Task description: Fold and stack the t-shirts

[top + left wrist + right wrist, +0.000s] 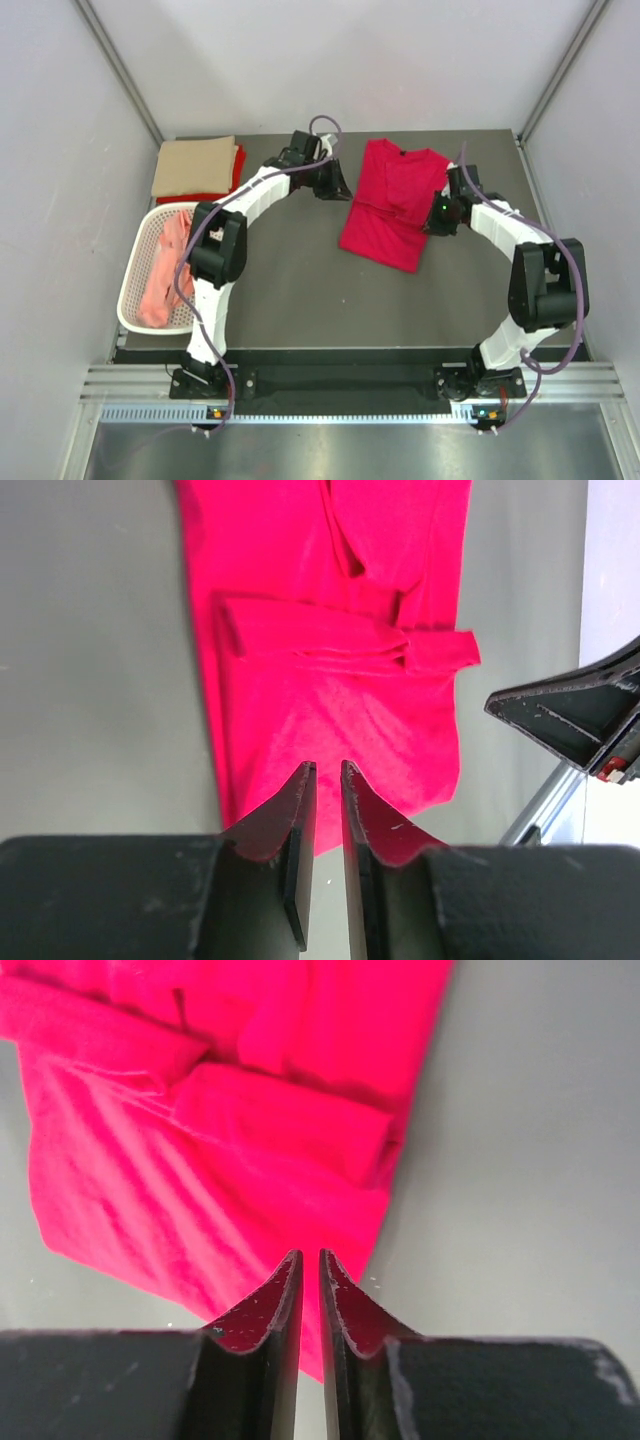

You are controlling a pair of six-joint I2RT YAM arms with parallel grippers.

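A bright crimson t-shirt (385, 215) lies flat on the dark table, right of centre. Its sleeves are folded inward and its dark neck label (395, 152) points to the far side. My left gripper (338, 186) hovers by the shirt's left edge. In the left wrist view, the left gripper (327, 767) has its jaws a narrow gap apart over the crimson t-shirt (330, 680), with nothing between them. My right gripper (440, 215) sits at the shirt's right edge. The right wrist view shows the right gripper (310, 1255) slightly open and empty above the shirt's hem (200, 1180).
A folded tan t-shirt (195, 165) lies on a red one (190, 198) at the far left corner. A white mesh basket (127, 285) at the left edge holds a salmon pink shirt (165, 270). White walls and metal posts enclose the table.
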